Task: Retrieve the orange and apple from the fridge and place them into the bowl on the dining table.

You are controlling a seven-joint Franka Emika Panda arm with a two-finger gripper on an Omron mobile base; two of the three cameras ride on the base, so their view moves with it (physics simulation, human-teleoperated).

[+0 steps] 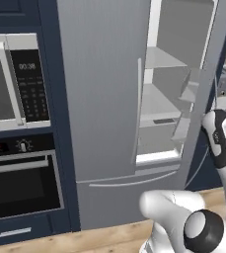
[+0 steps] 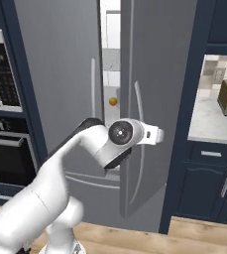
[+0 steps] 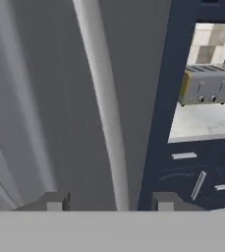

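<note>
Navy cabinets frame the fridge [image 1: 104, 99], whose right door stands ajar, showing white shelves. Through the gap, 1 small orange [image 2: 113, 101] sits on a shelf near its front edge. My gripper [image 3: 109, 203] hangs before the right door's handle [image 3: 101, 98], fingertips [image 3: 55, 202] apart, clamped on nothing.

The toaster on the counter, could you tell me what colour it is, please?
Grey steel with a yellowish side, clearest in the hand view: toaster.

Glossy white rounded arm [image 2: 50, 183] links, dark grey bands at joints, round grey cap on elbow and wrist; gripper [image 3: 109, 202] with two small dark grey finger tips [image 3: 55, 201].
</note>
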